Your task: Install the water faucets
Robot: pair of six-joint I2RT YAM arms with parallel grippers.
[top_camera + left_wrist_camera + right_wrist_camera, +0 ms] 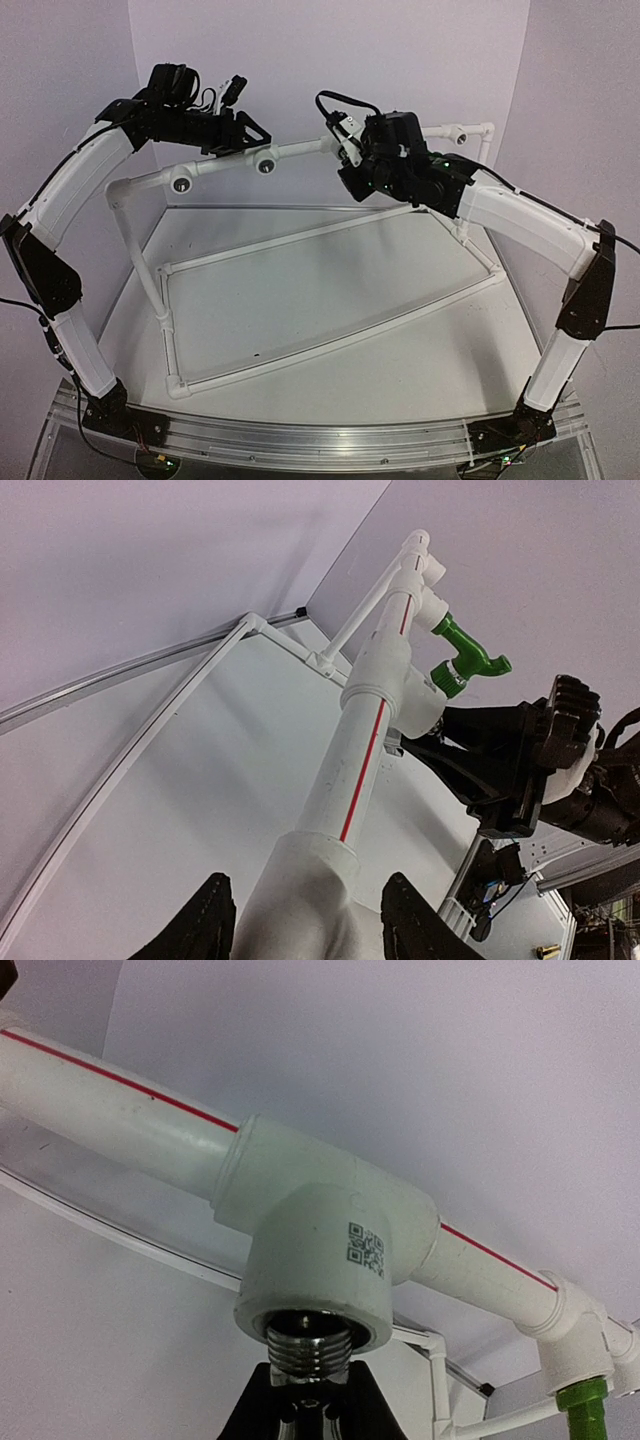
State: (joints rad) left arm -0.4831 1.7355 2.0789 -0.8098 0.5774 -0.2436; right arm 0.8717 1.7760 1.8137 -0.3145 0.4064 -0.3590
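Chrome faucet (308,1345), grasped by the right hand (305,1410), is at the mouth of a white fitting (320,1250). Green faucet (465,658) is fitted on the pipe (360,760) straddled by the left hand (310,920); whether that hand is clenched cannot be told.

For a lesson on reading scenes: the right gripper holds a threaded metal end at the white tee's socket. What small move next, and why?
Probably turn the right gripper to screw the silver faucet into the tee fitting: several threads show below the socket rim, so it looks not yet seated.

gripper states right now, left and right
left gripper: astride the pipe, grip cannot be told
right gripper: closed on the silver faucet
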